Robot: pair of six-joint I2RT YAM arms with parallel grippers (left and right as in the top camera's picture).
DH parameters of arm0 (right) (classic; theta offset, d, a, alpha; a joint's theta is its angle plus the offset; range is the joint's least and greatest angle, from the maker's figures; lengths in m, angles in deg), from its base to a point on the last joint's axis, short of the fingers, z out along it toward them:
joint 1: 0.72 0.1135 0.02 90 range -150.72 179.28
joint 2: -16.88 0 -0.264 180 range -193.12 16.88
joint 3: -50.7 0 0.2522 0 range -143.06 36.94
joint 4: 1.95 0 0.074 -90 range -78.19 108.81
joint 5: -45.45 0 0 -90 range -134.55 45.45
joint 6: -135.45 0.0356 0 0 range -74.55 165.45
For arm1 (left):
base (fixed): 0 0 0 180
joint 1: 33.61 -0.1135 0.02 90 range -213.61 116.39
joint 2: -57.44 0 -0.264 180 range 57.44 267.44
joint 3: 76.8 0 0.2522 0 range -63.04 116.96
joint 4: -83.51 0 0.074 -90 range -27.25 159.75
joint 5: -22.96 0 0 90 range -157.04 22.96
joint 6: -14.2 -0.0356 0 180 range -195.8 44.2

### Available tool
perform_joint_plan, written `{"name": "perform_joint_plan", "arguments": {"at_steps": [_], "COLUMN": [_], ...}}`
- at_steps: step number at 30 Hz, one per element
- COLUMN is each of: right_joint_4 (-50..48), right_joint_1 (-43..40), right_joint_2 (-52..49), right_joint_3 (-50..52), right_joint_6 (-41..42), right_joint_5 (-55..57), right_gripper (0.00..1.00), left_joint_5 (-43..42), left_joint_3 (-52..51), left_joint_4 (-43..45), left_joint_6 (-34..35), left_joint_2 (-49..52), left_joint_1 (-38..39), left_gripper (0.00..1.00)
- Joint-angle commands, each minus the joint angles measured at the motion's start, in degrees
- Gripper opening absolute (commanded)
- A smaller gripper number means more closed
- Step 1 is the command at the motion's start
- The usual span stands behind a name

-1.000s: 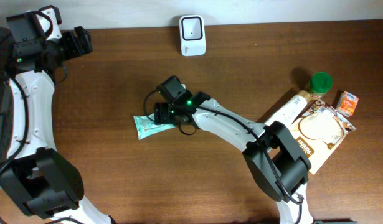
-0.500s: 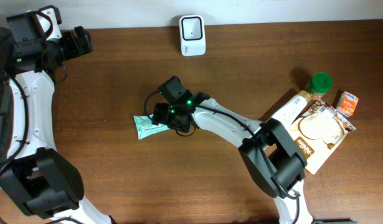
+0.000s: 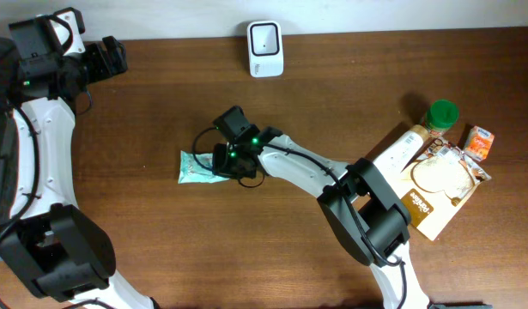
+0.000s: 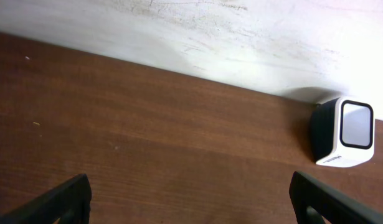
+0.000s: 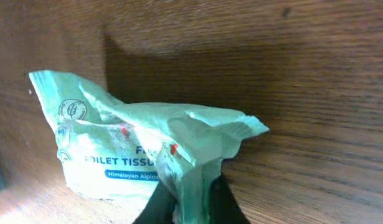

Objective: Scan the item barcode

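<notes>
The item is a pale green toilet tissue pack (image 3: 195, 167) lying left of the table's middle. My right gripper (image 3: 222, 163) is at its right end, shut on a pinched fold of the wrapper. In the right wrist view the pack (image 5: 135, 146) fills the centre, its crumpled edge squeezed between my two dark fingertips (image 5: 192, 202). No barcode shows on the visible face. The white barcode scanner (image 3: 264, 49) stands at the back edge. My left gripper (image 3: 118, 58) hovers open at the back left, with the scanner (image 4: 344, 132) to its right and bare wood between its fingers (image 4: 66, 199).
At the right side lie a green-capped bottle (image 3: 442, 114), a small orange box (image 3: 479, 142), a white tube (image 3: 399, 150) and a flat brown packet (image 3: 435, 184). A white wall (image 4: 191, 31) borders the table's far edge.
My right gripper has closed on the pack's right end, and the pack has slid slightly left. The left arm has not moved.
</notes>
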Motion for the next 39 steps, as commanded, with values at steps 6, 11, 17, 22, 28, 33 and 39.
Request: {"name": "perform_joint_plan", "arguments": {"at_steps": [6, 11, 17, 22, 28, 33, 39], "right_joint_4": [0.33, 4.15, 9.29, 13.57, 10.34, 8.61, 6.84], "right_joint_1": [-1.18, -1.27, -1.27, -1.27, -0.44, -0.5, -0.96], "right_joint_2": [-2.12, 6.43, 15.8, 17.46, 14.45, 10.27, 6.86], "right_joint_3": [0.04, -0.57, -0.57, -0.46, -0.39, -0.39, -0.39], "right_joint_6": [-11.08, -23.91, -32.76, -34.47, -37.99, -30.93, -28.72], "right_joint_5": [-3.74, 1.01, 3.74, 10.88, 10.69, 10.51, 6.21], "right_gripper": [0.04, 0.04, 0.04, 0.04, 0.41, 0.49, 0.52], "left_joint_5": [-0.04, -0.04, -0.04, -0.04, -0.04, -0.04, -0.04], "left_joint_3": [0.57, 0.57, 0.57, 0.57, 0.57, 0.57, 0.57], "left_joint_4": [0.11, 0.11, 0.09, 0.09, 0.11, 0.09, 0.11], "left_joint_6": [-1.07, -1.07, -1.07, -1.07, -1.07, -1.07, -1.07], "left_joint_2": [0.37, 0.39, 0.39, 0.37, 0.39, 0.39, 0.37], "left_joint_1": [0.11, 0.11, 0.11, 0.11, 0.11, 0.11, 0.11], "left_gripper": [0.99, 0.99, 0.99, 0.99, 0.99, 0.99, 0.99]}}
